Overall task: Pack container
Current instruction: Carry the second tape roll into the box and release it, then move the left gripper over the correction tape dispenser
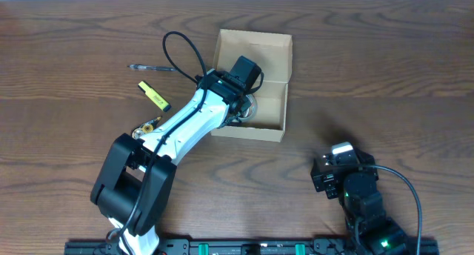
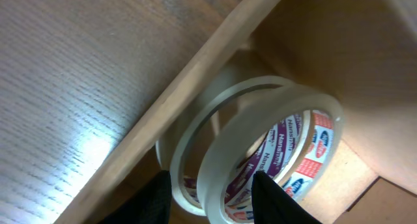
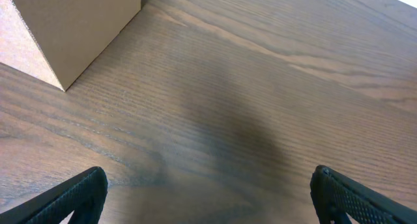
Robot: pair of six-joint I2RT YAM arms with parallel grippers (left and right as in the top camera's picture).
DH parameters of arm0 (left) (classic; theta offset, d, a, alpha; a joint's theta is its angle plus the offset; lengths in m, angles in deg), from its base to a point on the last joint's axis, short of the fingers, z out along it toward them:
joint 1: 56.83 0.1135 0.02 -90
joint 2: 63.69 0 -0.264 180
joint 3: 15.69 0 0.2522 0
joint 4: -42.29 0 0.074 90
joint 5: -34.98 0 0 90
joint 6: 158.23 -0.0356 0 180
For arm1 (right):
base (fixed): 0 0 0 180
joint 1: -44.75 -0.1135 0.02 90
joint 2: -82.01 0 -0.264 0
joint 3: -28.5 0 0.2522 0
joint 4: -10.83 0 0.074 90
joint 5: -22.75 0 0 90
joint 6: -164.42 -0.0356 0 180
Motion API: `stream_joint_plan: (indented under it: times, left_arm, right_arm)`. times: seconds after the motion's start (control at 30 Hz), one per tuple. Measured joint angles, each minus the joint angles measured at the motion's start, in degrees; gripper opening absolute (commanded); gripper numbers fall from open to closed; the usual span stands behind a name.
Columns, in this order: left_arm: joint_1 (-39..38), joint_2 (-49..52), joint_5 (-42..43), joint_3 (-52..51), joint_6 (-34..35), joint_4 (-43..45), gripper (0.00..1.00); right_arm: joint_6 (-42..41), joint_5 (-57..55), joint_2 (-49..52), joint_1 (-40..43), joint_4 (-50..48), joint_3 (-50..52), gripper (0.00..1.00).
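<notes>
The container (image 1: 275,99) is an open tan cardboard box with its flap lid (image 1: 255,46) folded back, at the table's middle. My left gripper (image 1: 244,107) reaches down inside it near the front-left wall. In the left wrist view its fingers (image 2: 214,201) are part open around the wall of a clear tape roll (image 2: 287,129) with a red, white and purple core, leaning in the box. A second tape roll (image 2: 195,129) lies just behind it against the box wall (image 2: 189,87). My right gripper (image 1: 333,166) is open and empty over bare table, right of the box (image 3: 58,28).
A yellow highlighter (image 1: 154,95) and a thin pen (image 1: 152,67) lie left of the box. A small gold-coloured item (image 1: 148,125) lies beside the left arm. The right gripper's fingers (image 3: 208,191) hang spread over wood.
</notes>
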Motion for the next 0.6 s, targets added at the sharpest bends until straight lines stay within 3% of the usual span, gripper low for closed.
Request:
stream_joint_plan:
  times: [0.2,0.43,0.6]
  left_arm:
    - [0.0,0.0,0.0,1.0,0.0,1.2,0.39]
    - [0.0,-0.3,-1.1,9.3,-0.1,1.0,0.41]
    - [-0.1,-3.9,-5.2,11.8,-0.4,-0.3,0.58]
  right_arm:
    - [0.0,0.0,0.0,0.0,0.0,0.0,0.99]
    - [0.0,0.0,0.0,0.0,0.0,0.0,0.99]
    - [0.0,0.0,0.0,0.0,0.0,0.0,0.99]
